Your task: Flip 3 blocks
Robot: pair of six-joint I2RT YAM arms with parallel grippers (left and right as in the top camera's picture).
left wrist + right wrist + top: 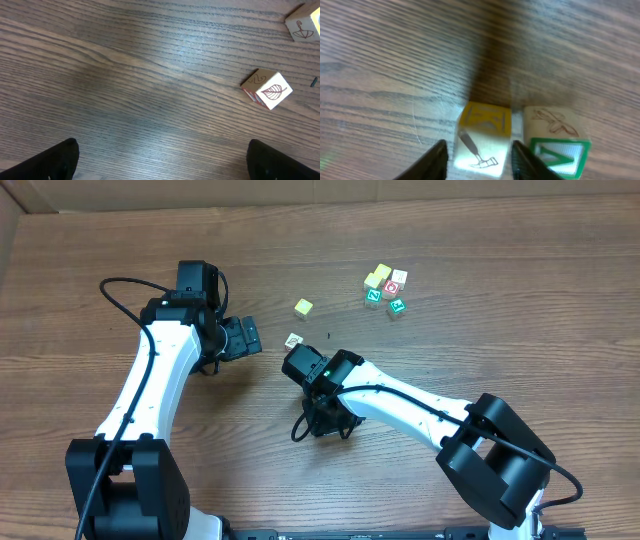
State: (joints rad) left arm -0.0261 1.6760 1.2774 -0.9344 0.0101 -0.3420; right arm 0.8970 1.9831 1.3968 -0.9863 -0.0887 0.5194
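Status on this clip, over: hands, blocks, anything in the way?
Left hand open, empty. Right hand open astride the hammer block. Green V block close beside it, crowding one finger. Leaf block lies apart.

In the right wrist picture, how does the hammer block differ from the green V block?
The hammer block shows a yellow upper face; the green V block shows a pale one with a brown drawing. The hammer block sits between the fingers of the right tool; the green V block lies outside them. Both are small cubes.
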